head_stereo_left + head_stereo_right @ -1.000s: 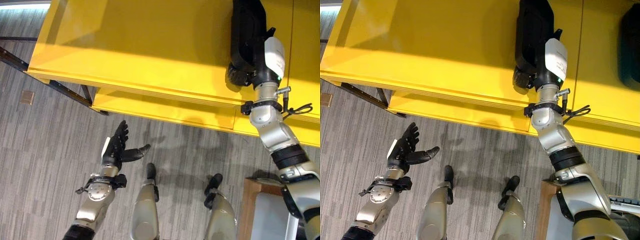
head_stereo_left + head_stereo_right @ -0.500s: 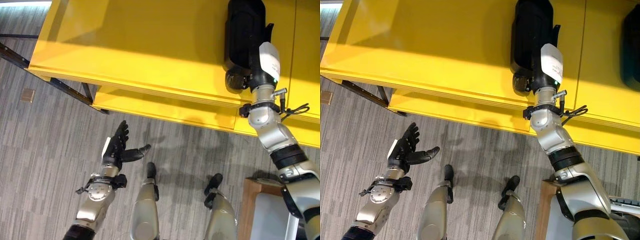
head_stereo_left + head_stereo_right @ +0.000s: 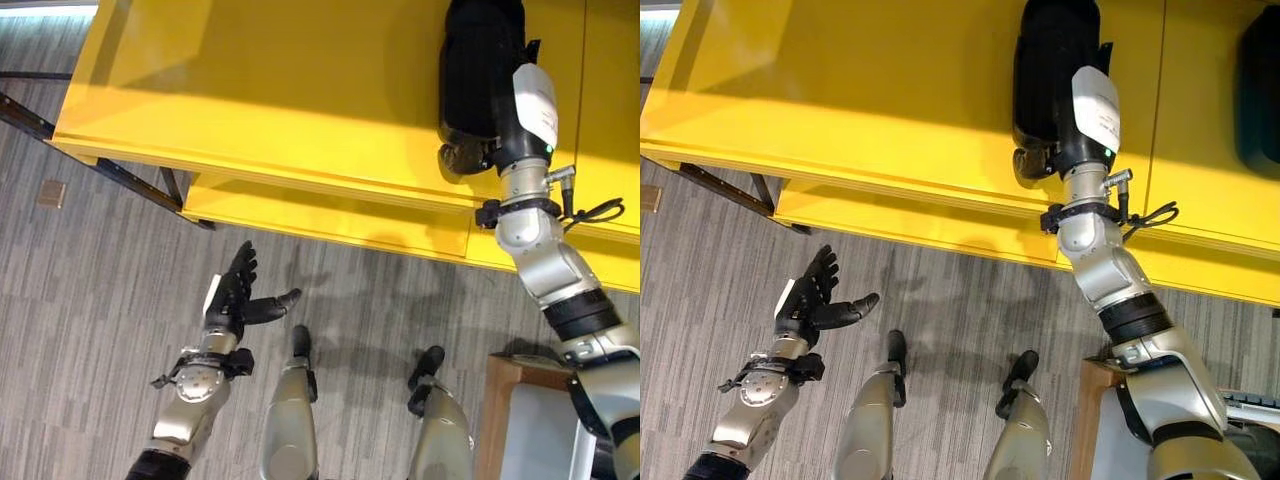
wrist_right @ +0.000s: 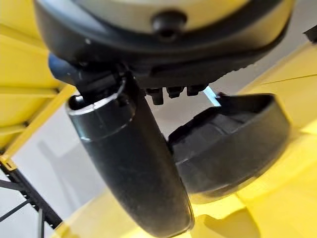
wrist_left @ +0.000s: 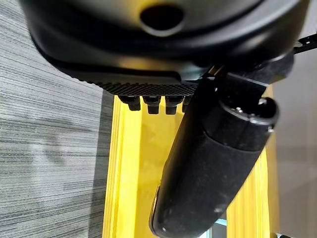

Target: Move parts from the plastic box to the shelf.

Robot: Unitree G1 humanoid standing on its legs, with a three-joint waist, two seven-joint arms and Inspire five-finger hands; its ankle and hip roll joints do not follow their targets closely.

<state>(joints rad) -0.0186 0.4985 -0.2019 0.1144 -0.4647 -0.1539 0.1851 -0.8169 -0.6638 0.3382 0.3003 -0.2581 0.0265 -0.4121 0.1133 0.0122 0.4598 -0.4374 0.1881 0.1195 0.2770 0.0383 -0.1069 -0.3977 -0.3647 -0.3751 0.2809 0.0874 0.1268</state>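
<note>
The yellow shelf is seen from above, spread across the upper part of both eye views, with a lower yellow board jutting out beneath its front edge; grey striped floor is laid in front of the shelf. A large black part is lain on the shelf's top surface, near the shelf's front edge and just beside a seam between two shelf boards; a second dark part is placed farther along the shelf, beyond that seam, well apart from the first. The right robot hand is stretched over the shelf's front edge and set against the near end of the black part; in the right wrist view the thumb is seen close beside the part, but the fingers are spread, not wrapped around it. The left robot hand is held out over the floor, in front of the shelf and apart from it, with fingers straight and spread, nothing in it.
</note>
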